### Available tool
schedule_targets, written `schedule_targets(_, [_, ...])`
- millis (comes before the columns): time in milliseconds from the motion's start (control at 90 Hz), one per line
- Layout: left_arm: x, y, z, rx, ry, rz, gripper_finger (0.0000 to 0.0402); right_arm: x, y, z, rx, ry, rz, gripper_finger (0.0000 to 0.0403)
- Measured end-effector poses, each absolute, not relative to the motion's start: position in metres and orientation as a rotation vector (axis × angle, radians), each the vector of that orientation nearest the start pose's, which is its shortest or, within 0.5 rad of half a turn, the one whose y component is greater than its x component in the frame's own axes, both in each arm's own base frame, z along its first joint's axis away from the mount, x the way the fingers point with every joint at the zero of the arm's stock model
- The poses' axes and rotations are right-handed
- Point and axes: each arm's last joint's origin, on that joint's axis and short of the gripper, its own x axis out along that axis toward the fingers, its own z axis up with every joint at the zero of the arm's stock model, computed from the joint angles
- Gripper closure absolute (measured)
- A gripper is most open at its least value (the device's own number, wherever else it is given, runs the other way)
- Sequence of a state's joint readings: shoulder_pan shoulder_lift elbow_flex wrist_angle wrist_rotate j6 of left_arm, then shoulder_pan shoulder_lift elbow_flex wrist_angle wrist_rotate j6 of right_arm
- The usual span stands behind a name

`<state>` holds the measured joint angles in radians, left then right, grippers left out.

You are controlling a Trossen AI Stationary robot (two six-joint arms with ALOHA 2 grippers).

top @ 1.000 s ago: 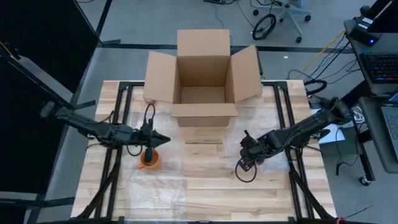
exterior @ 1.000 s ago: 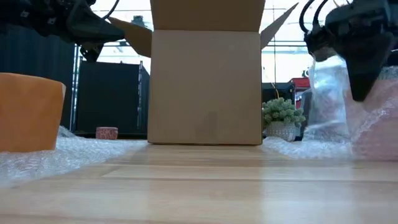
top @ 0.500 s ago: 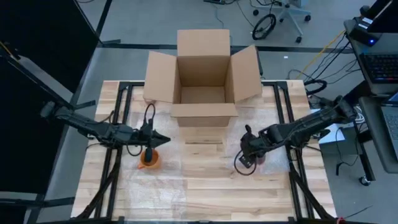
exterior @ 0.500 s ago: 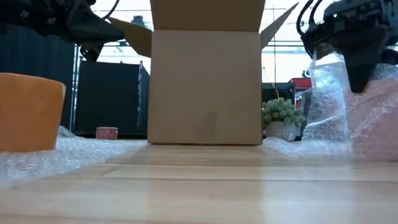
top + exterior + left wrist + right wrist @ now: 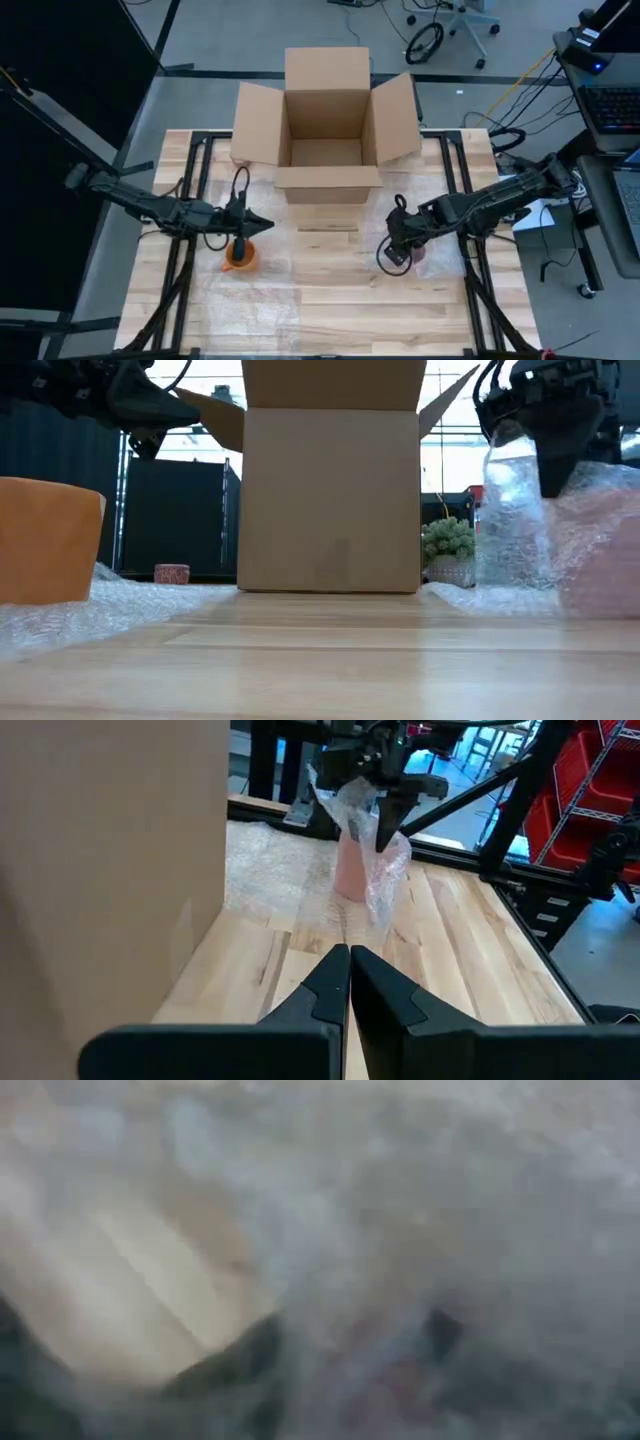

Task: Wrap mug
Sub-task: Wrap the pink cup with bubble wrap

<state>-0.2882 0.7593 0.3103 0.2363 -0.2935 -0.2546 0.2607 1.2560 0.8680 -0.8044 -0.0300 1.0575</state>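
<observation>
Right gripper draws bubble wrap up over the pink mug

On the table's right, the right gripper (image 5: 400, 245) pinches a fold of bubble wrap (image 5: 385, 880), lifting it so it drapes around the pink mug (image 5: 350, 870). The left gripper (image 5: 348, 965), fingers pressed together, waits above an orange cup (image 5: 239, 256) at left, clear of the cardboard box (image 5: 328, 120).

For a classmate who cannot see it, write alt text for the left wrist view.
Across the wooden table, the right gripper pulls bubble wrap around a pink mug. The left gripper, shut, points toward it in the foreground, beside a cardboard box.
</observation>
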Motion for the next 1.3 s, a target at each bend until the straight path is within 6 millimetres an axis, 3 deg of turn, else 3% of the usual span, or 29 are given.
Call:
schedule_targets(200, [0.165, -0.04, 0.217, -0.205, 0.17, 0.027, 0.0402, 0.218, 0.058, 0.228, 0.748, 1.152, -0.397, 0.0213])
schedule_targets(311, [0.168, -0.044, 0.231, -0.211, 0.146, 0.009, 0.0402, 0.218, 0.057, 0.228, 0.764, 1.146, -0.416, 0.0217])
schedule_targets(511, [0.186, -0.056, 0.234, -0.174, 0.247, -0.002, 0.0402, 0.217, 0.059, 0.228, 0.829, 1.138, -0.458, 0.0217])
schedule_targets(678, [0.21, -0.074, 0.228, -0.16, 0.326, -0.009, 0.0402, 0.216, 0.063, 0.228, 0.83, 1.146, -0.448, 0.0217])
schedule_targets(900, [0.252, -0.099, 0.231, -0.019, 0.389, -0.042, 0.0402, 0.215, 0.066, 0.228, 0.794, 1.155, -0.417, 0.0218])
schedule_targets(1111, [0.287, -0.111, 0.228, 0.137, 0.424, -0.061, 0.0402, 0.215, 0.064, 0.229, 0.755, 1.153, -0.395, 0.0218])
schedule_targets(1300, [0.317, -0.115, 0.214, 0.242, 0.469, -0.056, 0.0402, 0.214, 0.064, 0.232, 0.756, 1.137, -0.38, 0.0218])
